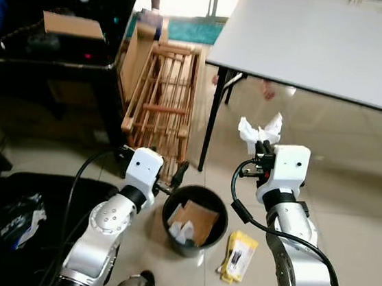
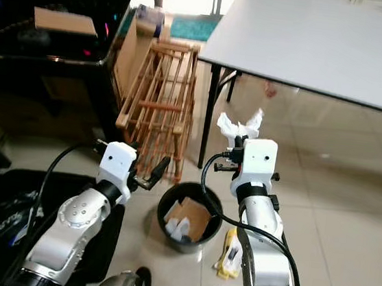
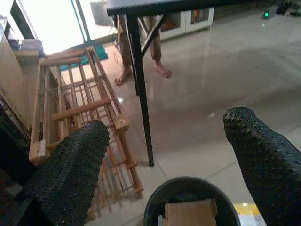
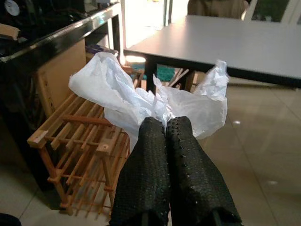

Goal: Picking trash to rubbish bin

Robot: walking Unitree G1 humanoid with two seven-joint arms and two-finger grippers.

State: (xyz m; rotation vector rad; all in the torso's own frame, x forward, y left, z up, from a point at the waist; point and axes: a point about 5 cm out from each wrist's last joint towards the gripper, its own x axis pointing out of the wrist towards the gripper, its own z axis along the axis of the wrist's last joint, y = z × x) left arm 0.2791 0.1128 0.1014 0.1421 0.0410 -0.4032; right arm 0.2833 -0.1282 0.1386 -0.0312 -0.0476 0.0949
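Up at chest height, the right gripper [image 4: 162,129] has its two fingers pressed tight together on a crumpled white tissue [image 4: 136,101], which fans out to both sides above the fingertips. That gripper is raised well above the floor, and the black bin [image 1: 194,219] sits below it and off toward the robot's left. Inside the bin lie a piece of brown card [image 1: 196,219] and some white scraps. On the tiles almost straight below the right arm, just beside the bin, lies a yellow packet [image 1: 239,257].

The left gripper [image 3: 169,155] hovers with its fingers spread wide and nothing between them; the bin's rim lies just ahead of and below the fingertips. Beyond the left gripper stands a wooden rack [image 1: 162,95], tilted against dark furniture, and a table leg [image 1: 212,121] rises past the bin. The grey table [image 1: 326,44] spreads above and beyond the right gripper. A person's bare feet [image 3: 141,73] stand behind the table leg.
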